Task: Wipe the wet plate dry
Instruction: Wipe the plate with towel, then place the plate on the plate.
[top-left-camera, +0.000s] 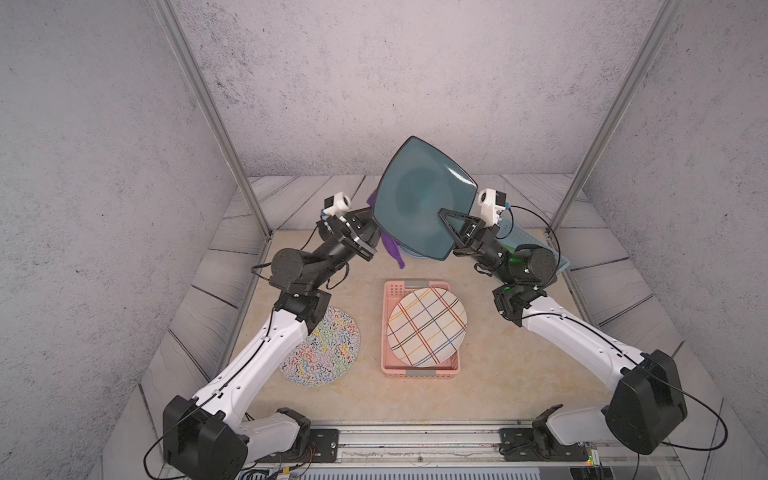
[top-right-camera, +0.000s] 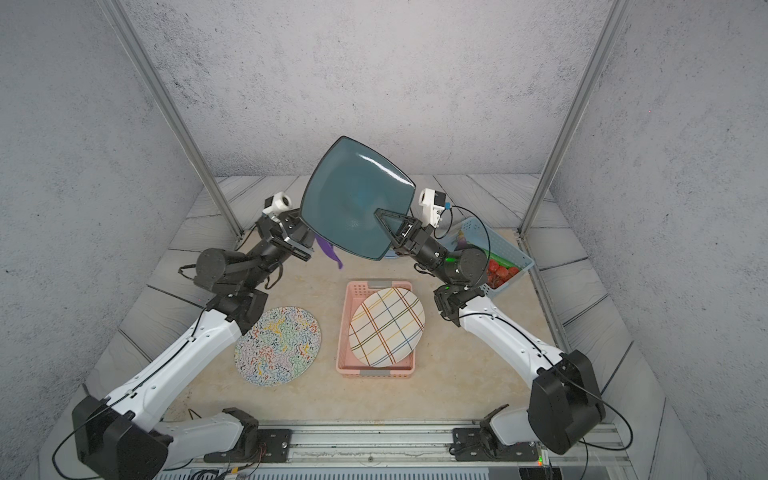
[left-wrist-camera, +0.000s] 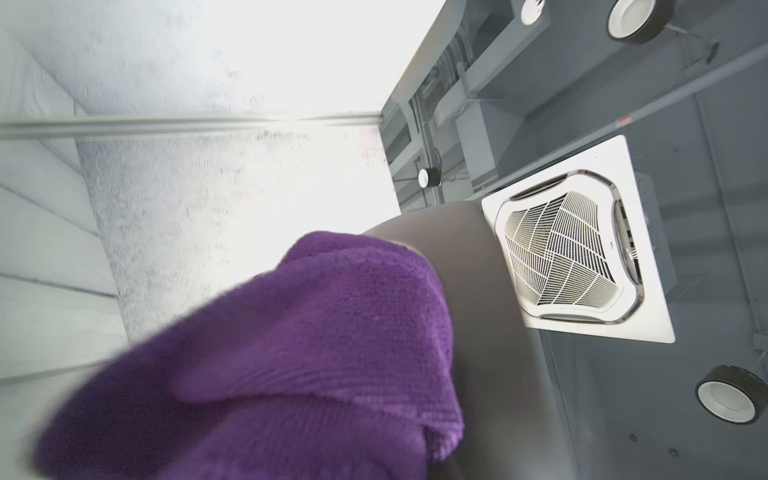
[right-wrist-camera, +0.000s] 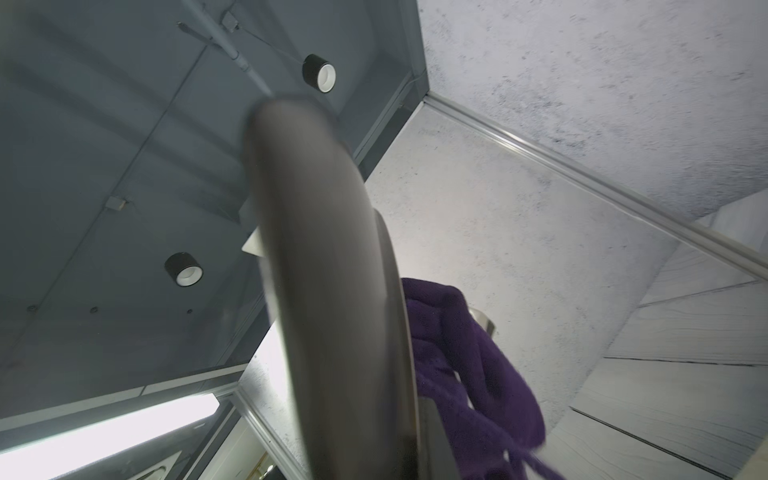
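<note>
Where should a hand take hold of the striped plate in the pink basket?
Grip the striped plate by its rim on the robot's right, coming in from that side. It lies tilted in the pink basket: that edge rides over the basket's wall and sticks out, so a hand can likely close above and below it. The opposite edge sits down inside.

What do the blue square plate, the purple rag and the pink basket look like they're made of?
The blue square plate looks like glazed ceramic, possibly melamine: glossy, with bright streaks near its rim. The purple rag is matte, looped fabric, likely microfibre; its weave shows in the left wrist view. The pink basket is probably moulded plastic, with slotted walls.
</note>
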